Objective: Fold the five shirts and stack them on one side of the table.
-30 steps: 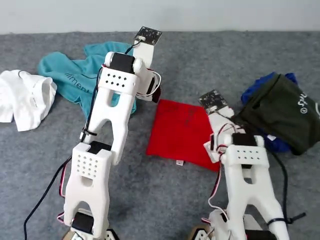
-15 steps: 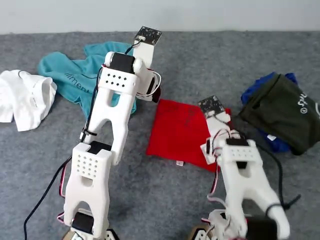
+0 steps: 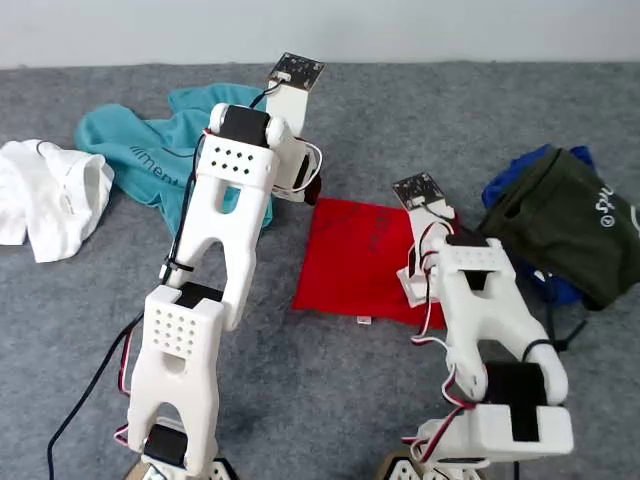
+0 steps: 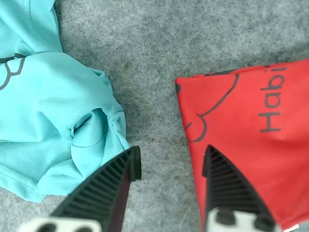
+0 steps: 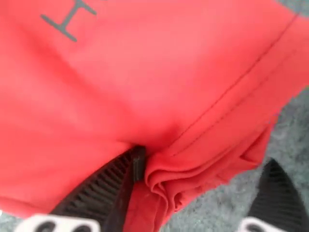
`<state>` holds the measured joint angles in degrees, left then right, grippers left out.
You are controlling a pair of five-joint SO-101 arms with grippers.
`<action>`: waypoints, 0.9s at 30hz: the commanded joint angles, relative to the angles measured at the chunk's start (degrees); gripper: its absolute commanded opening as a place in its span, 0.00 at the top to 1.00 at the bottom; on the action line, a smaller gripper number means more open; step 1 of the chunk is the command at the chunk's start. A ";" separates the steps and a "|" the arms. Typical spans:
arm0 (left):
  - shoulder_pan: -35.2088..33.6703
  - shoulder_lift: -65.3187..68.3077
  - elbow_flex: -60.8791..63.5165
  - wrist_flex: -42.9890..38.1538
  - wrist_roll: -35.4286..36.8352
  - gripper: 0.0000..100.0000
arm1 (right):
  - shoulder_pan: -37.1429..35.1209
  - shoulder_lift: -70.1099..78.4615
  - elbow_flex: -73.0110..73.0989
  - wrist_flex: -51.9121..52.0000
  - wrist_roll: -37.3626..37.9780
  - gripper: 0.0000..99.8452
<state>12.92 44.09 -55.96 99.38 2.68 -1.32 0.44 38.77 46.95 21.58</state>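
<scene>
red shirt (image 3: 355, 260): it lies folded flat mid-table on the grey felt table (image 3: 400, 120), between your two arms, well apart from both side piles

how it handles: looks like light, floppy sports fabric, so I'd guess the layers slide over each other and the fold falls open if you only pinch the top one

where to grab: the thick bunched hem at the edge nearest the right arm, and get every layer in the bite

right gripper (image 5: 205, 162): jaws wide; one finger is tucked right against that bunched hem, the other sits well off over bare felt, so it's touching the shirt but not clamping it

left gripper (image 4: 171, 154): jaws about half open and holding nothing; it hovers over the felt gap by the red shirt's corner, one finger over the red edge and the other over the teal shirt (image 3: 140, 150)

other shirts: the teal one is crumpled near the red shirt, the white shirt (image 3: 50, 195) is further out on that side, and the dark green shirt (image 3: 565, 225) is heaped on the blue shirt (image 3: 510, 185) at the opposite side

progress: my guess is early days, only the red one looks folded
</scene>
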 commanded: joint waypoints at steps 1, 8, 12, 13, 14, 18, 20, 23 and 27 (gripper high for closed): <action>0.44 -3.87 -0.22 1.23 0.18 0.79 | -0.31 2.77 -1.85 0.31 -0.35 0.76; 0.44 -3.87 -0.13 1.23 0.18 0.79 | -0.31 3.03 -1.93 0.40 3.52 0.91; 0.44 -3.87 -0.13 1.23 0.18 0.79 | 0.40 3.03 -4.66 0.40 3.34 0.99; 0.44 -3.87 -0.13 1.23 0.18 0.79 | 0.66 3.03 -5.80 0.40 3.34 0.98; 0.44 -3.87 -0.13 1.23 0.18 0.79 | 0.92 3.03 -7.30 0.40 3.34 0.99; 0.44 -3.87 -0.13 1.23 0.18 0.79 | 2.24 3.03 -15.03 0.40 3.34 0.99; 0.44 -3.87 -0.13 1.23 0.18 0.79 | 2.77 3.03 -19.34 0.48 3.34 0.99; 0.44 -3.87 -0.13 1.23 0.18 0.79 | 3.47 3.30 -25.93 0.48 3.34 0.99; 0.44 -3.87 -0.13 1.23 0.18 0.79 | 4.88 3.38 -34.37 4.53 3.34 0.99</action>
<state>12.92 44.09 -55.87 99.38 2.68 2.11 4.13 12.13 48.44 24.40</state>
